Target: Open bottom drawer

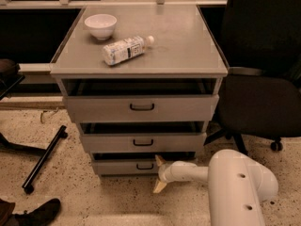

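The bottom drawer [117, 166] is the narrowest grey front at the foot of the grey cabinet [141, 65], with a small black loop handle [145, 165] at its centre. A dark gap shows above its front. My gripper [159, 173] hangs low at the right end of that front, just right of the handle. It is open, with one tan fingertip [160, 160] pointing up by the drawer's top edge and the other near the floor. Nothing is between them. The white arm [235, 182] reaches in from the lower right.
Above are the mid-sized drawer [142, 142] and the widest drawer [141, 108]. A white bowl [100, 25] and a lying plastic bottle [126, 49] rest on the cabinet top. A black office chair [263, 93] stands close on the right. A black pole [44, 159] and a shoe [37, 213] lie on the floor at left.
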You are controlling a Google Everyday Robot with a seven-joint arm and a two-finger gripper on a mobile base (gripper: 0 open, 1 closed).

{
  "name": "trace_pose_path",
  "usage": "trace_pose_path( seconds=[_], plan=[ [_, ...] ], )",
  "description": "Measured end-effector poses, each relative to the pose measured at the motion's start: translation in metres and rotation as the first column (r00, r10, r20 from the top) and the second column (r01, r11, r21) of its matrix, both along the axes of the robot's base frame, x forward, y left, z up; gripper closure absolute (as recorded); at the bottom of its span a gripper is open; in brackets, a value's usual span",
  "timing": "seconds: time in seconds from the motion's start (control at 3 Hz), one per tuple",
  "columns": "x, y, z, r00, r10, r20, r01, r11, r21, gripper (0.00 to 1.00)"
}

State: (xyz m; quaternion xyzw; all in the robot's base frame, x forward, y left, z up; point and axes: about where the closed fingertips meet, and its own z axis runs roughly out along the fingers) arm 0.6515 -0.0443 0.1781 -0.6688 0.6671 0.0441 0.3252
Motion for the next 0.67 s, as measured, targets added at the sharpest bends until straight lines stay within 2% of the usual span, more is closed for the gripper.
trace_pose_path(
  seconds=[0.33,0.67],
  plan=[
    [0.019,0.013,0.003,0.9988,0.017,0.046,-0.016,1.000,-0.014,0.00],
    [0.037,0.011,0.003,0.9966,-0.005,0.083,0.008,0.999,-0.034,0.00]
  ],
)
